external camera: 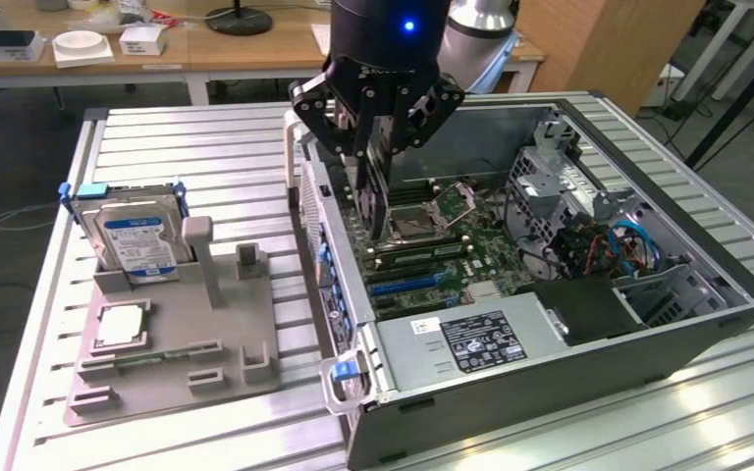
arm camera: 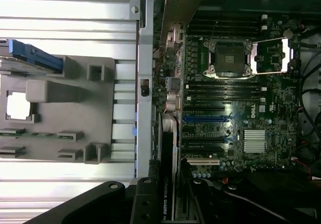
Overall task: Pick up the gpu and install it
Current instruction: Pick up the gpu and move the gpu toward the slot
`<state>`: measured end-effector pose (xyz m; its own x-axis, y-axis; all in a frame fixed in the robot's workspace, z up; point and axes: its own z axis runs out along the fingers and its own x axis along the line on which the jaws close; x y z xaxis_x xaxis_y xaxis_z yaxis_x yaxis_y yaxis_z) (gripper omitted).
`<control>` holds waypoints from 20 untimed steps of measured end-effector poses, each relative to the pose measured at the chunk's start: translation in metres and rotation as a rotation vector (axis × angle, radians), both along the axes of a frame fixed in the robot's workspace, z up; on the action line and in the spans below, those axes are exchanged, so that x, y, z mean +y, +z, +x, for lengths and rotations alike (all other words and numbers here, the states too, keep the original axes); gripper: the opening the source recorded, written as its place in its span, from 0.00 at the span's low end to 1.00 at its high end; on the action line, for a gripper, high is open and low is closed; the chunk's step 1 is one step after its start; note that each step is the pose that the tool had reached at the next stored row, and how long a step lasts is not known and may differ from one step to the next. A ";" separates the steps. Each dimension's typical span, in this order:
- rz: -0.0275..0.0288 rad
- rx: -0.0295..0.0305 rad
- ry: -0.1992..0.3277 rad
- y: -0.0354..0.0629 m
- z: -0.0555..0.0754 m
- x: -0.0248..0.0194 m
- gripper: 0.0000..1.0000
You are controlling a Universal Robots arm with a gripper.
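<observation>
The gpu (external camera: 373,191), a thin black card, hangs edge-down from my gripper (external camera: 374,132), which is shut on its upper edge. It is inside the open computer case (external camera: 691,339), above the motherboard (external camera: 462,245) and close to the case wall on the exterior view's left. In the wrist view the gpu (arm camera: 168,158) appears edge-on with a printed label, running from my gripper (arm camera: 168,206) out over the board beside the blue expansion slots (arm camera: 208,118). The card is not seated in any slot.
A grey parts fixture (external camera: 181,334) lies on the slatted table at the exterior view's left, holding a silver hard drive (external camera: 134,240) and a processor chip (external camera: 118,326). Inside the case are the empty processor socket (arm camera: 228,58), memory sticks (external camera: 416,253), the power supply (external camera: 482,343) and cables (external camera: 613,245).
</observation>
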<state>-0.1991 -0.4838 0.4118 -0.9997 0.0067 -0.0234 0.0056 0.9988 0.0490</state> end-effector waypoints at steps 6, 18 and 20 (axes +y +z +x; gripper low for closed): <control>-0.0001 0.0001 0.002 0.0001 0.004 0.0000 0.26; -0.0001 0.0000 0.008 0.0000 0.017 0.0000 0.26; -0.0001 0.0001 0.009 0.0000 0.019 0.0000 0.26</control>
<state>-0.1799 -0.4838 0.4119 -0.9997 -0.0019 -0.0233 -0.0030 0.9988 0.0489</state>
